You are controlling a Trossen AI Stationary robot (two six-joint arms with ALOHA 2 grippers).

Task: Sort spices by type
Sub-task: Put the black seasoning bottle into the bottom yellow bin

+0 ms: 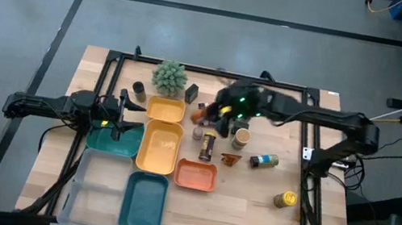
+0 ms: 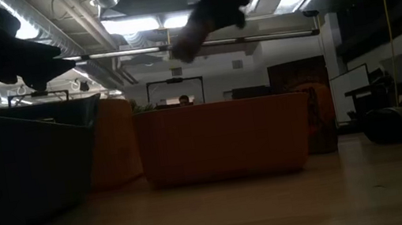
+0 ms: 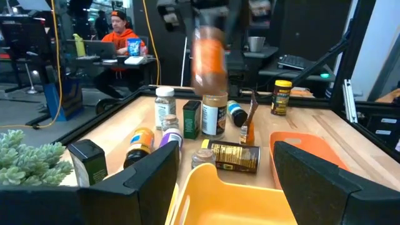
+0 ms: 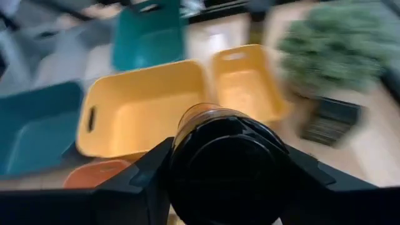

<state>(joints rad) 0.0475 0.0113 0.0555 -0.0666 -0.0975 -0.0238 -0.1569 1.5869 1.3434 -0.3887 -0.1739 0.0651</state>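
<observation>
Empty yellow trays beneath right gripper's jar

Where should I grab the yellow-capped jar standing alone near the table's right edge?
Probably from straight above, claw closing across the yellow-capped jar just below its cap. It stands upright with bare table all around, so nothing blocks a top-down approach, and its round body offers opposing sides.
</observation>
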